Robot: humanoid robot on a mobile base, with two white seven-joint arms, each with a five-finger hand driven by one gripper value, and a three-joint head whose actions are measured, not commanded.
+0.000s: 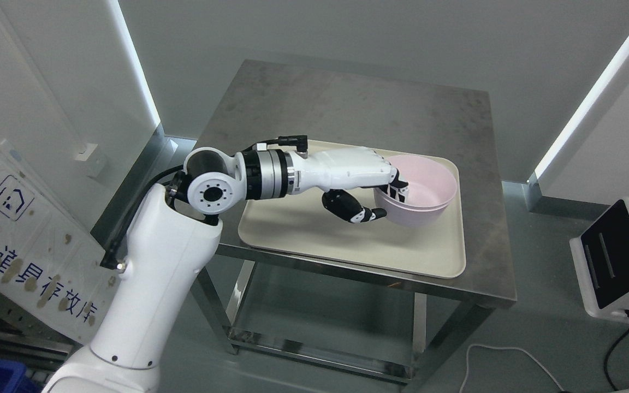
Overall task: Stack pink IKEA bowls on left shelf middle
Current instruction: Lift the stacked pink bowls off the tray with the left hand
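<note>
My left hand grips the near-left wall of the pink bowls, which sit nested, two rims showing one inside the other, over the right part of the beige tray. The tray lies on the steel worktop, toward its front edge. The bowls are lifted just off the tray. I judge they are nested so that both can travel as one load to the shelf, which is not in view here.

The grip is a rim pinch: my fingers hook over the rim and reach down the inner wall, while my thumb presses the outer wall from below and beside. The hand is thus closed on the bowl wall, not flat around it.

My forearm runs nearly level from the elbow joint rightward across the tray, the wrist straight, the palm turned down. The upper arm rises from the lower left. My right arm does not show.
</note>
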